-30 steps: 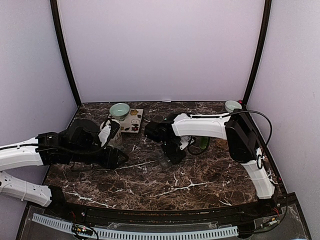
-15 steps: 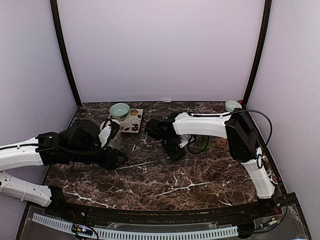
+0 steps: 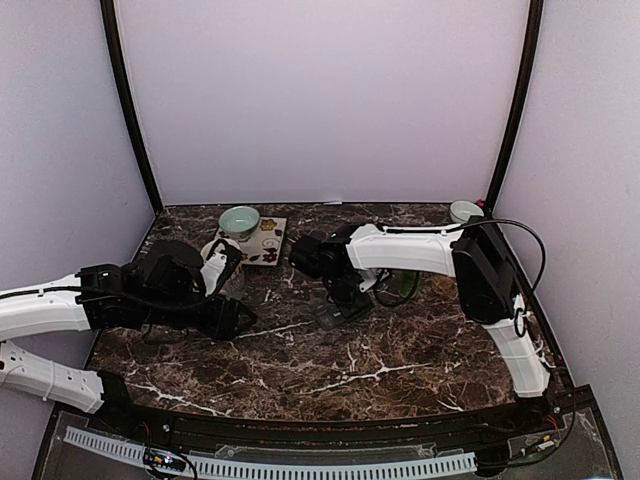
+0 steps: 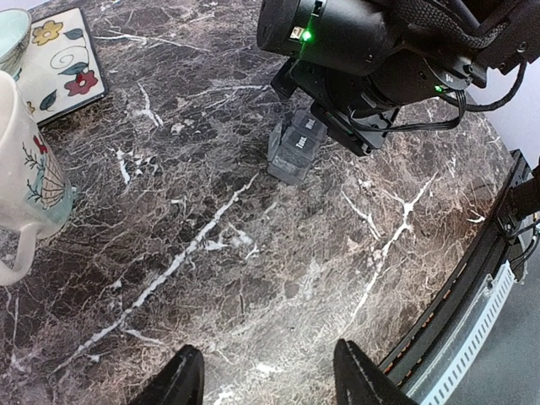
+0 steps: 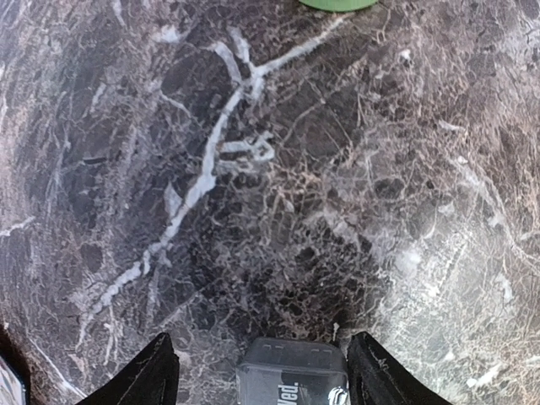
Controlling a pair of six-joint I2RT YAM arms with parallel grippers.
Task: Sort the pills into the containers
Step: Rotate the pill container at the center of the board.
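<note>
The containers are a low dark grey strip lying on the marble near the table's middle, also seen in the left wrist view as a strip with lettered lids. My right gripper stands over it, open. In the right wrist view the strip's end sits between the spread fingers, with a clear gap on its left side. My left gripper hovers to the left, open, with only bare marble between its fingers. No pills are visible.
A white patterned mug stands by the left arm, with a pale teal bowl and a flowered tile behind it. A green object lies right of the right wrist. A small white bowl sits at the far right corner.
The right gripper's jaws have spread apart around the strip, and the wrist has shifted slightly away from the near edge. The left arm has stayed put.
</note>
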